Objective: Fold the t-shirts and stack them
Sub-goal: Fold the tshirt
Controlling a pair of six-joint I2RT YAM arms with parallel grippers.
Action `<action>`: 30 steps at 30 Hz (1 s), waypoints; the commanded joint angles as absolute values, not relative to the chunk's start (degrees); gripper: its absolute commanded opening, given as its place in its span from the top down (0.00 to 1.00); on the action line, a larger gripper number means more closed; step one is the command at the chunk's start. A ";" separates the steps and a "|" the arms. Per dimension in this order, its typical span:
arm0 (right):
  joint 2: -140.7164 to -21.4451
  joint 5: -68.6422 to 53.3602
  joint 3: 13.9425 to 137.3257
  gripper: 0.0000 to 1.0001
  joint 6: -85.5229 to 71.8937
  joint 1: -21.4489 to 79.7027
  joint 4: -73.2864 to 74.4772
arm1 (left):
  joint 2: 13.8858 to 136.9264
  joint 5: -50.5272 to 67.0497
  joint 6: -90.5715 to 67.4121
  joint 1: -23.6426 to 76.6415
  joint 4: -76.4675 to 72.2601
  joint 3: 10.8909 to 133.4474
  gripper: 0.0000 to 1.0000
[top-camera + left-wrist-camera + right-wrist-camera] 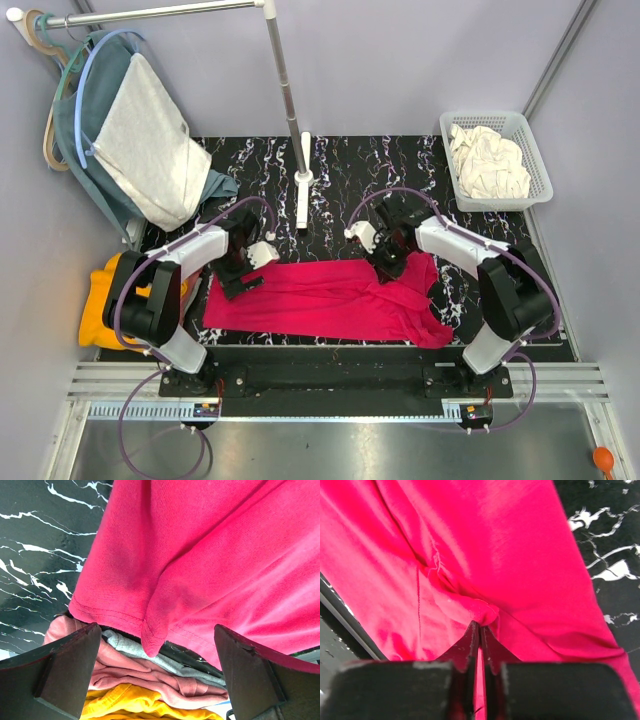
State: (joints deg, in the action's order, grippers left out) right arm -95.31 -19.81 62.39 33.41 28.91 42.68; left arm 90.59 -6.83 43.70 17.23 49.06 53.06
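A red t-shirt (330, 300) lies spread across the near half of the black marbled table (340, 165). My left gripper (238, 283) is open over the shirt's left edge; in the left wrist view the shirt's hem (150, 640) hangs between its spread fingers (65, 665) without being gripped. My right gripper (385, 270) is shut on a pinch of the red t-shirt (482, 615) near its upper right part. A stack of folded shirts (105, 300), yellow at the bottom, then pink and grey (150, 675), sits off the table's left edge.
A white basket (495, 160) with a crumpled white garment stands at the back right. A clothes rack pole (290, 100) stands at the table's back middle, with grey and white garments (140, 140) on hangers at the back left.
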 commanded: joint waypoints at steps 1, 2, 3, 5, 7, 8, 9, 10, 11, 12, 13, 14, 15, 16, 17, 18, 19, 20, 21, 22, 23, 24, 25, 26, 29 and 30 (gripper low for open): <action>-94.40 -18.72 61.61 1.00 32.78 30.76 42.01 | 88.86 -8.17 44.38 17.40 49.57 54.14 0.01; -94.05 -18.46 61.35 1.00 32.61 31.46 42.19 | 88.68 -8.17 44.30 17.40 49.57 54.23 0.01; -93.17 -18.28 61.35 1.00 32.17 31.81 42.80 | 88.59 -8.43 44.30 17.49 49.48 54.05 0.01; -92.20 -17.76 61.52 1.00 31.91 33.39 43.85 | 88.16 -8.88 44.38 17.40 49.48 53.97 0.01; -90.44 -17.58 61.96 1.00 31.29 34.97 45.78 | 87.98 -9.23 44.38 17.40 49.57 53.79 0.01; -89.74 -17.23 62.14 1.00 30.94 36.29 46.49 | 87.72 -9.32 44.38 17.40 49.57 53.88 0.01; -88.52 -17.14 62.23 1.00 30.24 37.26 47.45 | 87.63 -9.32 44.38 17.40 49.74 53.70 0.01; -87.90 -16.96 62.14 1.00 29.80 37.96 47.98 | 87.63 -9.40 44.38 17.40 49.75 53.79 0.01; -87.37 -16.88 62.05 1.00 29.53 38.66 48.60 | 87.45 -9.40 44.38 17.49 49.75 53.79 0.01; -86.41 -16.79 62.05 1.00 28.66 40.33 49.56 | 87.45 -9.40 44.30 17.49 49.75 53.70 0.01; -85.87 -16.70 61.53 1.00 28.30 41.12 49.92 | 87.28 -9.40 44.38 17.49 49.66 53.70 0.01; -85.52 -16.26 61.35 1.00 27.69 42.00 50.18 | 87.10 -9.49 44.30 17.49 49.66 53.70 0.01; -84.91 -16.09 61.09 1.00 27.42 43.40 50.88 | 87.10 -9.49 44.21 17.49 49.75 53.70 0.01; -84.73 -15.91 60.56 1.00 27.25 44.03 51.15 | 87.10 -9.58 44.30 17.40 49.66 53.61 0.01; -84.29 -15.73 60.21 0.98 27.33 44.47 51.76 | 87.19 -9.75 44.30 17.40 49.66 53.70 0.01; -84.29 -15.65 59.94 0.95 27.51 44.73 52.12 | 87.19 -9.84 44.21 17.40 49.75 53.79 0.01; -84.37 -15.64 59.42 0.92 27.77 45.43 52.38 | 87.27 -9.93 44.21 17.40 49.83 53.79 0.01; -84.72 -15.82 59.07 0.86 28.12 45.79 53.34 | 87.28 -10.02 44.30 17.40 49.83 53.96 0.01; -84.99 -16.08 58.80 0.80 28.39 46.23 53.70 | 87.19 -10.19 44.21 17.40 50.01 53.96 0.01; -85.25 -16.34 58.28 0.74 28.39 47.01 54.05 | 87.27 -10.28 44.12 17.49 49.92 54.05 0.01; -85.60 -16.35 58.01 0.64 28.48 47.54 54.31 | 87.28 -10.28 44.21 17.49 50.01 54.14 0.01; -85.69 -16.26 57.75 0.60 28.48 47.90 54.40 | 87.28 -10.46 44.21 17.49 49.92 54.05 0.01; -85.78 -15.65 57.22 0.55 28.56 48.25 54.32 | 87.45 -10.46 44.12 17.40 50.10 54.14 0.01; -85.61 -15.30 57.13 0.45 28.56 48.34 54.14 | 87.63 -10.46 44.03 17.40 50.10 54.14 0.01; -84.91 -13.72 57.22 0.39 28.48 48.43 53.62 | 88.07 -10.72 43.86 17.40 50.10 54.40 0.01; -84.64 -13.28 57.39 0.38 28.48 48.43 53.44 | 88.15 -10.72 43.86 17.40 50.18 54.58 0.01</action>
State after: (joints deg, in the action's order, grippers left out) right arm -85.80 -15.70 56.95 28.42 48.01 53.41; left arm 88.97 -9.56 43.68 17.23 49.78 53.06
